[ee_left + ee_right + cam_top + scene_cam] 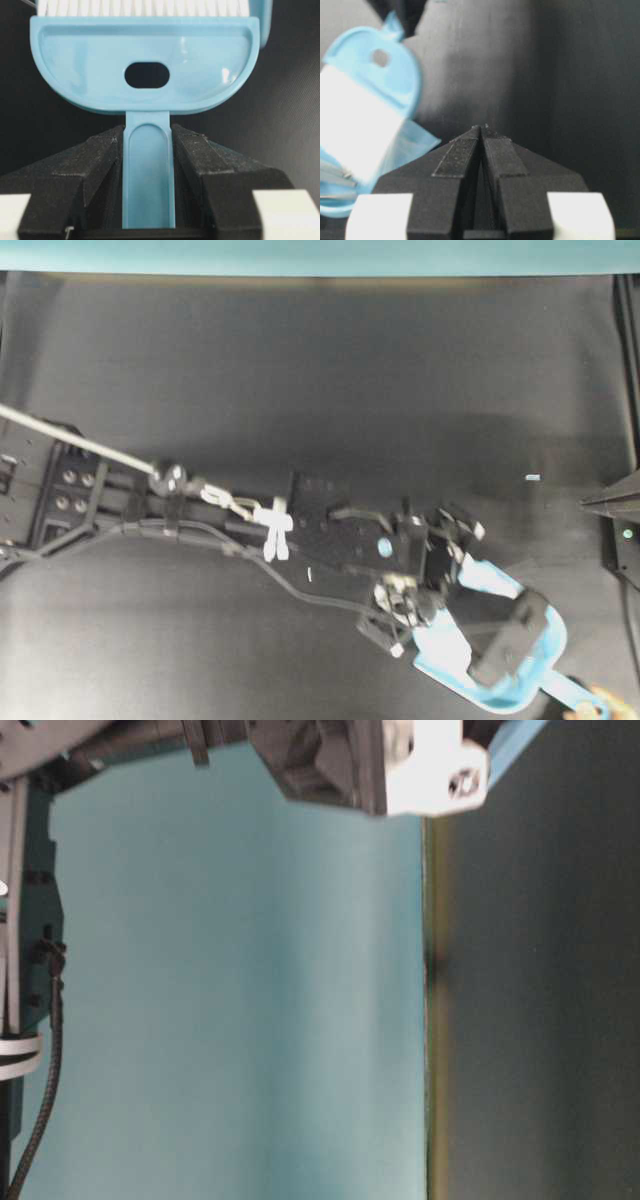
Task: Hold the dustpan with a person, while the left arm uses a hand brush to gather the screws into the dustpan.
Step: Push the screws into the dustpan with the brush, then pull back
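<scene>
L gripper [148, 185] clamps hand brush [150, 70] over dustpan [548, 660], near table edge.

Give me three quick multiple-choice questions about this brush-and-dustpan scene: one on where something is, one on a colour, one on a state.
1. Where in the overhead view is the dustpan?
A. top left
B. bottom right
C. centre top

2. What colour are the brush bristles?
A. white
B. red
C. black

3. How do the right gripper's jaws stand?
A. wide open
B. shut on a screw
C. shut on nothing

Answers:
1 B, the pan lies low at the right, under the left gripper.
2 A, a white row shows above the blue body in the left wrist view.
3 C, its tips meet with nothing between them.
</scene>
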Tool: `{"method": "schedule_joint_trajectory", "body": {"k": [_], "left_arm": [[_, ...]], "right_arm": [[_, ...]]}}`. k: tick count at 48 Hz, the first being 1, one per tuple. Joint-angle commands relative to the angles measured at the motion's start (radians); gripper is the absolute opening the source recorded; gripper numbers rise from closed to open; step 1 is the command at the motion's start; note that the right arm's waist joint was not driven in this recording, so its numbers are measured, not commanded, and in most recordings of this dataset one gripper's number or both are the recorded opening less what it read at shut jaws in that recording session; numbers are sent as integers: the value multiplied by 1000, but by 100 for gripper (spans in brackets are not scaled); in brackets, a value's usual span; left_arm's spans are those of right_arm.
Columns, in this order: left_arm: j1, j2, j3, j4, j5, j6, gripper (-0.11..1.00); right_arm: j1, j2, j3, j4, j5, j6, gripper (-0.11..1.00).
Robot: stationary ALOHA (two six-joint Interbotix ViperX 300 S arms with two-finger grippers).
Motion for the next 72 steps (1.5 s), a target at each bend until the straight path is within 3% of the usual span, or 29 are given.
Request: {"method": "schedule_joint_trajectory", "body": {"k": [1,12,21,25,31,36,44,52,64,72], "left_arm": [[6,-3,-28,3,-41,-5,31],[15,-52,-21,3,-98,-14,31],[46,-179,8,3,-104,-18,32],[64,-268,69,3,-130,-21,31],[97,-393,244,3,-213,-34,31],[121,-503,454,3,-348,-77,31],[141,-670,787,3,-612,-189,31],[149,-834,1074,2,-801,-299,31],[133,-946,1318,3,-841,-383,31],[147,-943,1402,3,-811,-399,31]], "right_arm": [[0,6,-6,-2,-5,-6,0],[-2,5,-6,-2,-6,-6,0],[0,6,-6,-2,-6,-6,0],[0,6,-6,-2,-6,-6,0],[0,5,-6,-2,-6,-6,0],[0,6,-6,0,-6,-6,0],[-2,5,-6,-2,-6,-6,0],[-2,3,-6,-2,-6,-5,0],[0,0,-6,-2,-6,-6,0],[0,0,-6,-2,-5,-6,0]]}}
